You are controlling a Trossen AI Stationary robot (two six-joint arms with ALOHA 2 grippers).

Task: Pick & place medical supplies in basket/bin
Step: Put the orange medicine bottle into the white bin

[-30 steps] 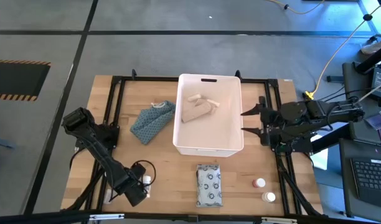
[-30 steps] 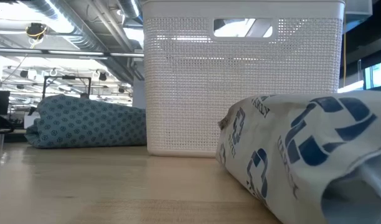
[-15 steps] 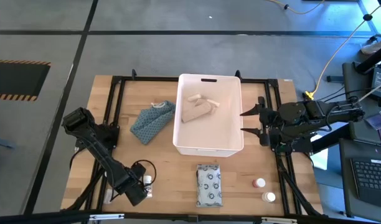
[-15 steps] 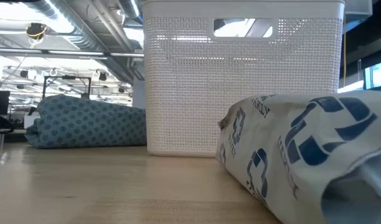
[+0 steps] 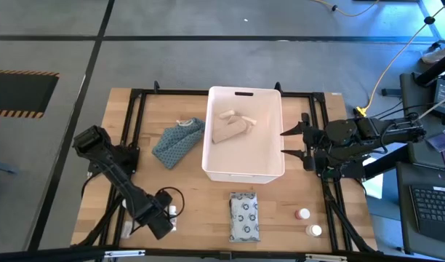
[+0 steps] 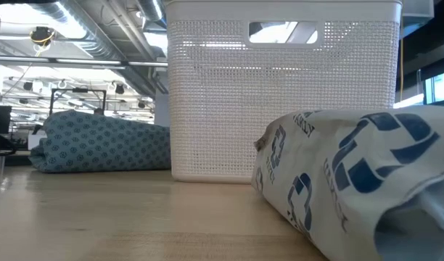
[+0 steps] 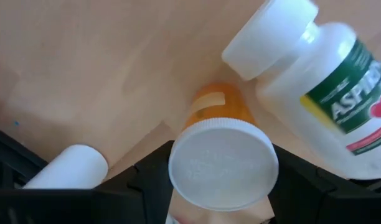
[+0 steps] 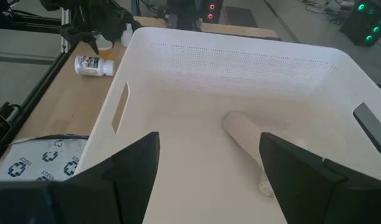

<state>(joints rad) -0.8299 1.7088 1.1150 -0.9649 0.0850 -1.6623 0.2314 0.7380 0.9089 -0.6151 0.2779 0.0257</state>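
Two arms are sitting at the wooden table (image 5: 201, 207). Big white tub (image 5: 243, 172) is sitting mid-table, holding a beige bandage roll (image 8: 248, 138); the patterned soft pack (image 5: 244, 216) is lying just in front of it. Right gripper (image 5: 284, 142) is hovering beside the tub, fingers spread wide. Left gripper (image 7: 221, 180) is sitting down at the front-left corner, fingers flanking an orange pill bottle (image 7: 223, 155), a white aspirin bottle (image 7: 321, 87) beside it.

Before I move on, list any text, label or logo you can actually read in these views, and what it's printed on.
"ASP" then cut off at the picture's edge: green label band of the white bottle lying beside the orange vial, left wrist view.
Red heart mark under that word, same label.
Blue printing on the patterned soft pack: too blurred to read.
Label on the lying bottle in the right wrist view: too small.
White tub: no text.
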